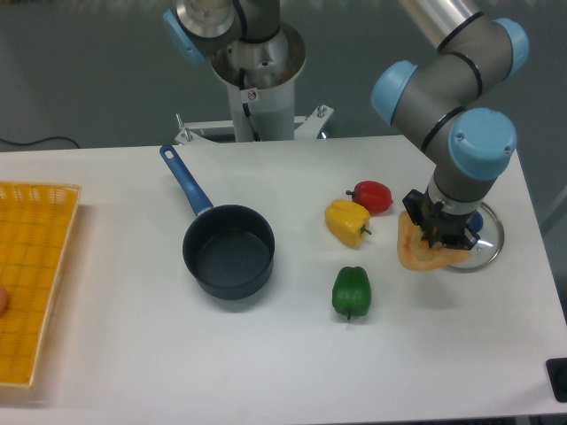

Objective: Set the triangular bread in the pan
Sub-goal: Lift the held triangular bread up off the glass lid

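The white table (292, 363) carries a dark navy pan (229, 251) with its blue handle angled toward the far left. To its right lie a yellow pepper (347, 221), a red pepper (372, 196) and a green pepper (352, 290). A glass lid (483, 241) rests near the right edge; a yellow basket (34, 279) occupies the left edge.

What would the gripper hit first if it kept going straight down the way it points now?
The gripper points down with the orange-tan triangular bread wedge held in its jaws, so it would meet the white table first. The jaws already grip the bread.
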`<state>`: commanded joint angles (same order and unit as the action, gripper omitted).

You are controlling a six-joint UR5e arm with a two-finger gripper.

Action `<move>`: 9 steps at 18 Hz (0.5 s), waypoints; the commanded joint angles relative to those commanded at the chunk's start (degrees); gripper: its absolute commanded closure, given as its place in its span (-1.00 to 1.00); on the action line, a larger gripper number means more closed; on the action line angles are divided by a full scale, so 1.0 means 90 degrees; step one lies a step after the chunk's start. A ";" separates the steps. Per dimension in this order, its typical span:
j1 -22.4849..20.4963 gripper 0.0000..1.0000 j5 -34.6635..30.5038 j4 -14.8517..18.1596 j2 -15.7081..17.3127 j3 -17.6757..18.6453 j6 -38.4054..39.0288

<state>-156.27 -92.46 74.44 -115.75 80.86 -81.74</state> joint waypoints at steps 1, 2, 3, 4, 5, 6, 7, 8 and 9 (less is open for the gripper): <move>0.0000 1.00 0.0000 0.0000 0.0000 0.0000 0.0000; 0.0010 1.00 0.0000 0.0000 0.0019 0.0000 0.0010; 0.0039 1.00 0.0000 0.0010 0.0029 -0.0010 0.0029; 0.0068 1.00 0.0010 0.0010 0.0029 -0.0010 0.0039; 0.0088 1.00 0.0010 0.0010 0.0029 -0.0010 0.0049; 0.0156 1.00 0.0010 0.0019 0.0039 0.0000 0.0049; 0.0214 1.00 0.0010 0.0020 0.0078 0.0019 0.0078; 0.0234 1.00 0.0010 0.0020 0.0136 0.0068 0.0127; 0.0302 1.00 0.0019 0.0020 0.0185 0.0097 0.0175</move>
<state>-153.55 -92.29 74.62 -114.09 81.74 -80.16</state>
